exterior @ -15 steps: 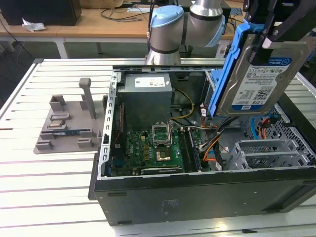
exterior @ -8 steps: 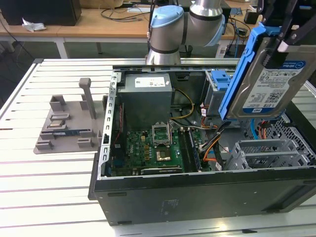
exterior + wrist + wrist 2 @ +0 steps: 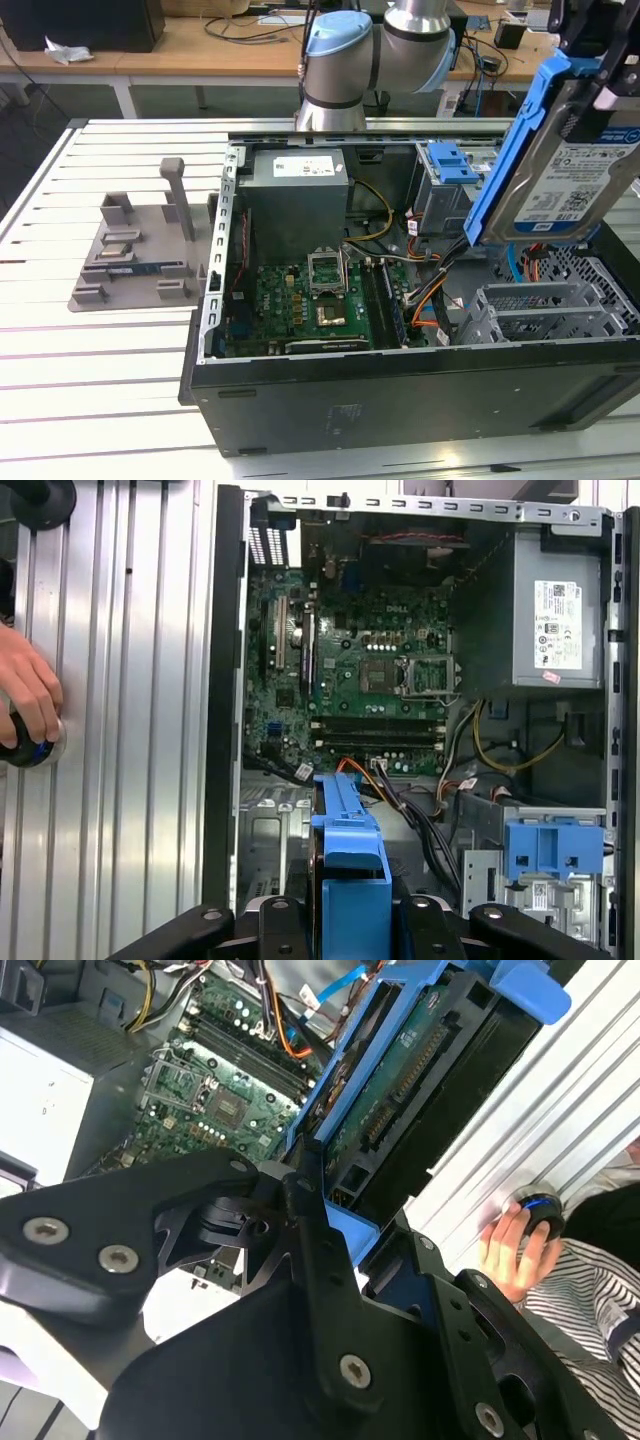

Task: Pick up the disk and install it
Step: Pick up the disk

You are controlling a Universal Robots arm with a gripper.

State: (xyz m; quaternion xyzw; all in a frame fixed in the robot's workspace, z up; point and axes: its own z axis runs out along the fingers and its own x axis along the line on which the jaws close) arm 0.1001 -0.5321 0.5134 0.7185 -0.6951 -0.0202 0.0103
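1. Exterior view: silver metal disk in blue plastic rails [image 3: 565, 175] hangs tilted above the open black computer case [image 3: 400, 390], at its drive-bay corner.
2. Black gripper [image 3: 352, 915] is clamped on the disk.
3. Judgement: keep rails square to bay and clear of the orange cables [image 3: 432, 298].

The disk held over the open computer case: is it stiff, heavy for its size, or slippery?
Probably stiff: the disk has a metal body and hangs tilted without sagging. Likely dense for its size. Its blue plastic rails may slip slightly where the hand clamps them.
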